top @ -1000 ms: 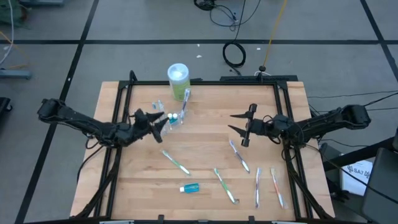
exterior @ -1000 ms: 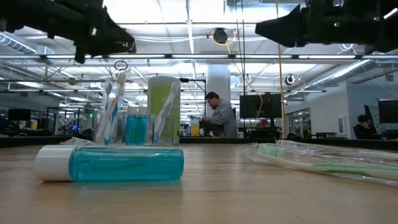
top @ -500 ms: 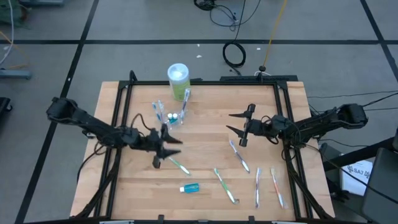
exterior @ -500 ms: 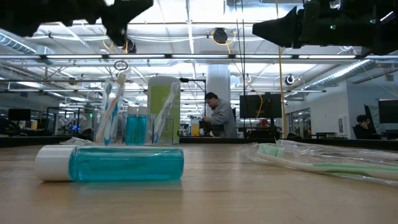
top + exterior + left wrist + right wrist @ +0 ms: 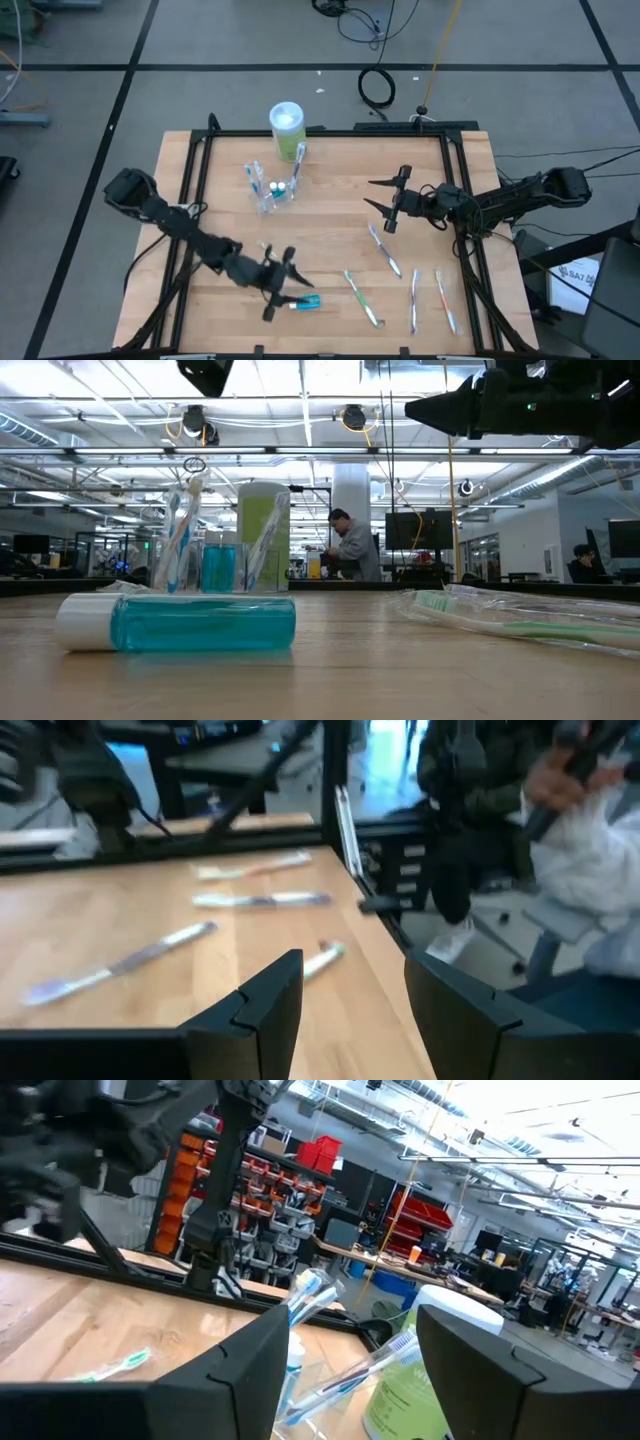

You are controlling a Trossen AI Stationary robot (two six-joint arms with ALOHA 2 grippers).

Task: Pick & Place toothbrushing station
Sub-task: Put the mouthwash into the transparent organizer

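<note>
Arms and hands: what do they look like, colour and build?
Both arms are dark, slim and jointed, with thin black cables trailing at their bases. The left hand and right hand each end in two pointed black fingers, matte and angular in the wrist views. No markings visible.

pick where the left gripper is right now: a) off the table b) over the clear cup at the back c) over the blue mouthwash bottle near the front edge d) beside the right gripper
c: in the high view the open left gripper hovers at the blue mouthwash bottle, far from the clear cup.
</note>
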